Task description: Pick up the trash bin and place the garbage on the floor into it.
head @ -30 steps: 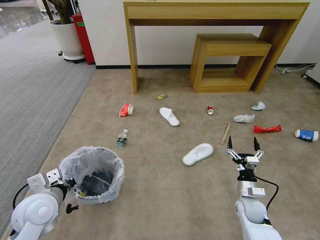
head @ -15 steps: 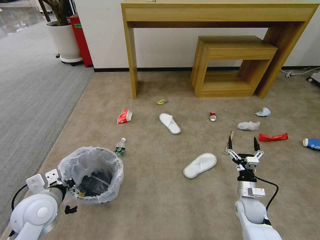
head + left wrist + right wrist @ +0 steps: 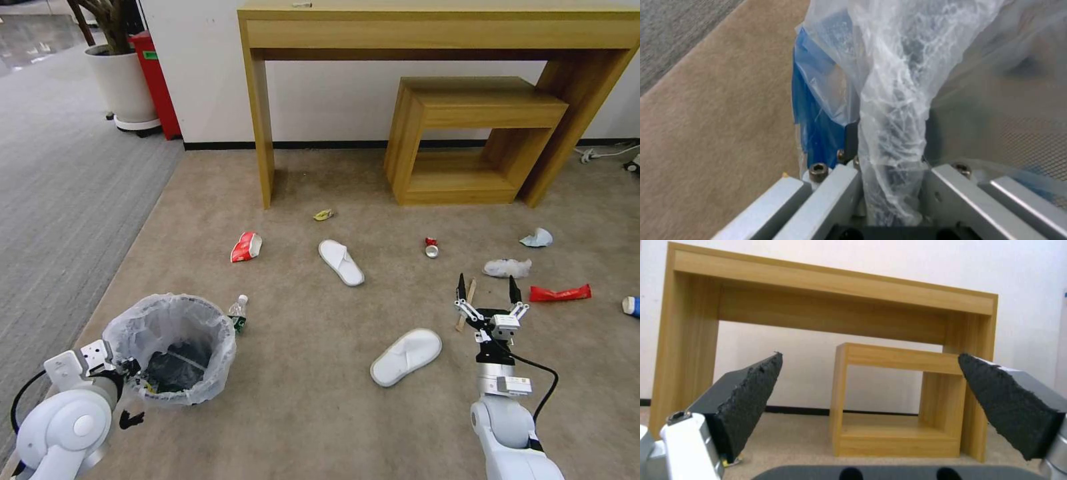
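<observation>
The trash bin [image 3: 170, 350], dark and lined with a crinkled white bag, hangs at lower left with my left gripper [image 3: 130, 377] shut on its near rim. In the left wrist view the bagged rim sits pinched in the left gripper [image 3: 891, 160], beside the bin's blue wall [image 3: 813, 126]. My right gripper [image 3: 485, 288] is open and empty above the carpet floor [image 3: 300, 407], next to a wooden stick [image 3: 465, 305] and a white slipper [image 3: 407, 347]. Other garbage lies around: a second slipper [image 3: 341, 262], a carton [image 3: 246, 247], a bottle [image 3: 237, 313], a can [image 3: 431, 247], tissues [image 3: 507, 268], a red wrapper [image 3: 559, 293] and a blue cup [image 3: 632, 305].
A tall wooden desk [image 3: 427, 27] stands against the wall with a low wooden side table [image 3: 477, 113] under it; the right wrist view looks at the low table [image 3: 898, 400] between the open fingers. Grey striped carpet [image 3: 60, 200], a potted plant [image 3: 123, 87] and a red box [image 3: 155, 73] are at left.
The whole head view has shifted: the camera has moved forward toward the desk and litter. The bin stays held by the left gripper, and the right gripper stays open.
</observation>
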Robot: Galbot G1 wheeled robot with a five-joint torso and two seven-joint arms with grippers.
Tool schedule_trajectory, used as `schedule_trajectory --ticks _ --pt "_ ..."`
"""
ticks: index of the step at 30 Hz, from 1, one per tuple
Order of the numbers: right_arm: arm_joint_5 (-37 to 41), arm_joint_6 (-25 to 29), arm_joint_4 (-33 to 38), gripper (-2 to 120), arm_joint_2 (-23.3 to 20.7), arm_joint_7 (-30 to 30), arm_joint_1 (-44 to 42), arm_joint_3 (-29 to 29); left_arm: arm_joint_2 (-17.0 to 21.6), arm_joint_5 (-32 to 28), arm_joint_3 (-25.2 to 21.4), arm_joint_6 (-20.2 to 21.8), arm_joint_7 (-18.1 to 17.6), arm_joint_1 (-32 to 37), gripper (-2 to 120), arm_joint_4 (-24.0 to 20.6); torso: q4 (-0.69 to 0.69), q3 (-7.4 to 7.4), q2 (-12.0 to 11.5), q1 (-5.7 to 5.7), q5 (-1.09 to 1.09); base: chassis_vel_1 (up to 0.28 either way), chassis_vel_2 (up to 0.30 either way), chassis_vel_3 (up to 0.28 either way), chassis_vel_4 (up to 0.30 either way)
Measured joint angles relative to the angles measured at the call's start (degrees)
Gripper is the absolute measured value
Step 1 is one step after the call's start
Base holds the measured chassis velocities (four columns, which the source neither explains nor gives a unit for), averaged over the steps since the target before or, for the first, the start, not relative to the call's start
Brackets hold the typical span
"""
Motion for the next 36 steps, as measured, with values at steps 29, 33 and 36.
schedule_trajectory --ticks 29,33,36 --pt "-0.50 1.30 -0.79 100 -0.09 0.33 0.44 -0.17 0.18 1.11 -0.08 -0.63 0.41 -0.85 0 1.27 0.01 0.00 0.00 0.00 0.00 -0.061 0.064 0.058 -0.063" --pt "-0.76 0.92 -0.76 100 -0.20 0.84 -0.02 -0.04 0.01 2.46 -0.65 -0.96 0.91 -0.62 0 1.71 0.01 0.00 0.00 0.00 0.00 0.000 0.000 0.000 0.000" --pt "-1.28 0.79 -1.01 100 -0.30 1.01 -0.07 0.05 -0.40 3.30 -1.34 -1.18 1.22 -0.23 0 1.73 0.01 0.00 0.00 0.00 0.00 0.000 0.000 0.000 0.000"
